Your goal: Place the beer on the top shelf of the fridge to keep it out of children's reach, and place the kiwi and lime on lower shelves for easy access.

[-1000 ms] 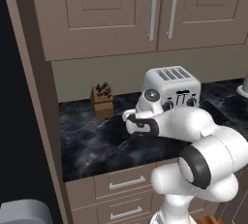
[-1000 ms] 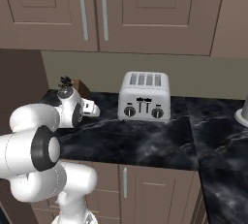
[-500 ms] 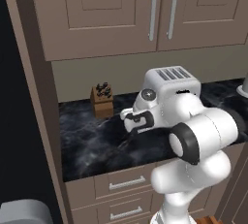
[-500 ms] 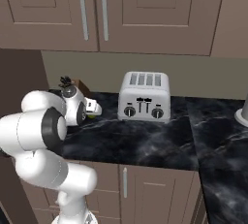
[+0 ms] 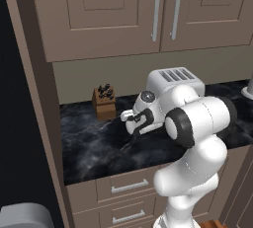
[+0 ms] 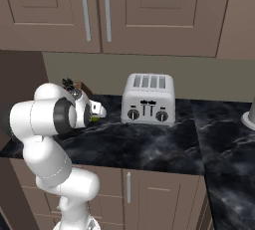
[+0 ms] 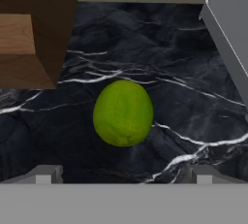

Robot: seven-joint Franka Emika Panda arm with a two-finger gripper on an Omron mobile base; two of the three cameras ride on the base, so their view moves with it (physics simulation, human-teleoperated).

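the black marbled desk point(image 5: 94, 148) carries a wooden knife block point(image 5: 104, 101) near the back wall, a silver toaster point(image 6: 148, 98) further along, and the lime point(image 7: 123, 113) lying on the bare stone between the two, touching neither.

Two rear base views flanking the arm; hand view close above counter point(image 7: 184, 106)

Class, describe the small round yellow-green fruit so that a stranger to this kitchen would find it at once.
Start at the black marble counter under the taupe cupboards. Between the brown wooden knife block and the silver toaster lies the lime, directly ahead of the open gripper. It is the one smooth yellow-green ball there; its neighbours are boxy, brown or grey.
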